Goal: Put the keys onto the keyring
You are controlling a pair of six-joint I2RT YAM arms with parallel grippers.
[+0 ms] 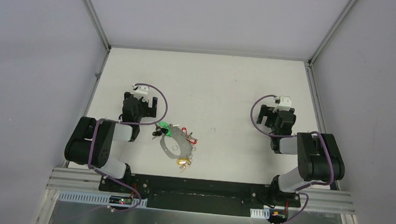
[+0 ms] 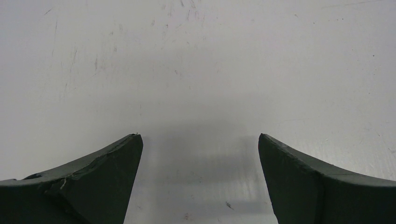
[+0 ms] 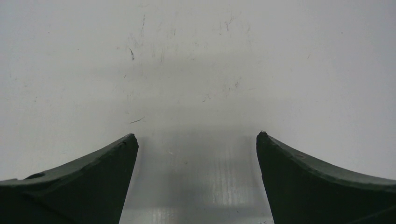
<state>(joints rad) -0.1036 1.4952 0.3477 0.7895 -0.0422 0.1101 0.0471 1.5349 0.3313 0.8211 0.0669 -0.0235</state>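
I see both tools spread wide with nothing between the fingers: the left gripper (image 2: 200, 137) and the right gripper (image 3: 197, 135) each look out over bare, scuffed white table (image 1: 223, 87). The keyring (image 1: 174, 148) lies flat toward the table's near edge, left of centre, with the green-capped key (image 1: 162, 126) and the black-capped key (image 1: 156, 134) at its far-left end. I cannot tell whether those 2 keys are threaded on it or only touch it.
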